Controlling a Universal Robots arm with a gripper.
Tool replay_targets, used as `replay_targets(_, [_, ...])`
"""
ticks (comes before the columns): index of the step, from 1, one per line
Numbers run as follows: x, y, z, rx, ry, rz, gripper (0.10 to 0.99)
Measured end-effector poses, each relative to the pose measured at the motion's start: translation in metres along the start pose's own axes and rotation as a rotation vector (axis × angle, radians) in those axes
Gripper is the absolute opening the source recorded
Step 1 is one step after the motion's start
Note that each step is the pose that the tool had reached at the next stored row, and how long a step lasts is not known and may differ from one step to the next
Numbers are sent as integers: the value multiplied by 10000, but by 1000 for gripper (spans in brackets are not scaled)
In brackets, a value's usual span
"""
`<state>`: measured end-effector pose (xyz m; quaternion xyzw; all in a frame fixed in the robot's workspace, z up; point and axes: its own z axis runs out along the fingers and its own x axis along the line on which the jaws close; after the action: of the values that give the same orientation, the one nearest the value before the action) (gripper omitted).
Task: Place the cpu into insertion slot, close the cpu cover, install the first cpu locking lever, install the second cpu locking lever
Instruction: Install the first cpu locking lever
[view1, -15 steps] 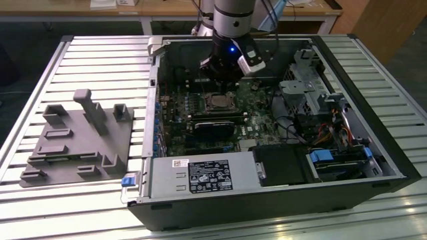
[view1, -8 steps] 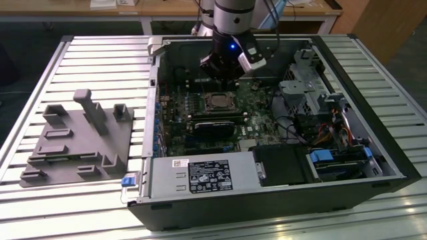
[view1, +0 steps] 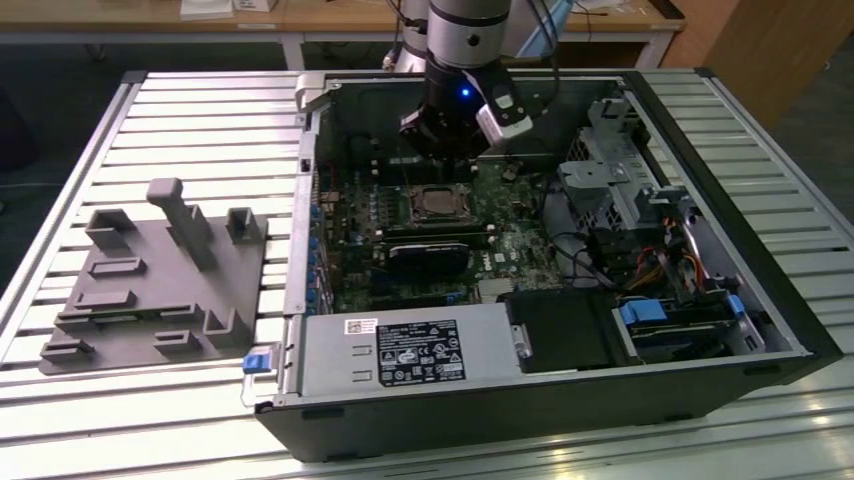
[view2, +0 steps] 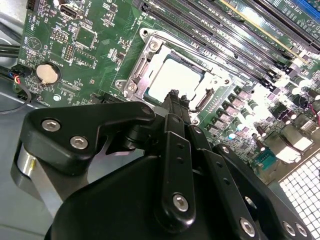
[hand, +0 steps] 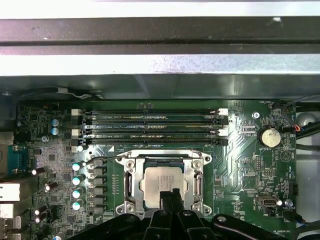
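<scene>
The cpu (hand: 159, 184) lies flat in its socket on the green motherboard, its silvery top showing in both wrist views (view2: 172, 80). The cpu cover (hand: 131, 180), a silvery metal frame, lies down around it (view2: 140, 75). A thin wire locking lever (hand: 102, 159) angles out from one corner of the socket. My gripper (hand: 170, 196) hovers just over the edge of the chip, its black fingers pressed together and holding nothing (view2: 173, 96). In the exterior view the gripper (view1: 445, 165) hangs inside the case, just behind the socket (view1: 434, 205).
Memory slots (hand: 150, 127) run along one side of the socket, and a row of capacitors (hand: 77, 185) along another. A coin battery (hand: 270, 137) sits on the board. The case holds a drive cage (view1: 614, 170) and power supply (view1: 400, 350). A grey fixture plate (view1: 154, 290) lies on the exterior view's left.
</scene>
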<state>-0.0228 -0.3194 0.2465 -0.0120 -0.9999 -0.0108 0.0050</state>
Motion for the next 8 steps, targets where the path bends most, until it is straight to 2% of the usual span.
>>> replay_targets(4, [15, 0, -1, 2, 1, 0, 106])
replay_targets(8, [106, -3, 0, 1, 0, -1, 106])
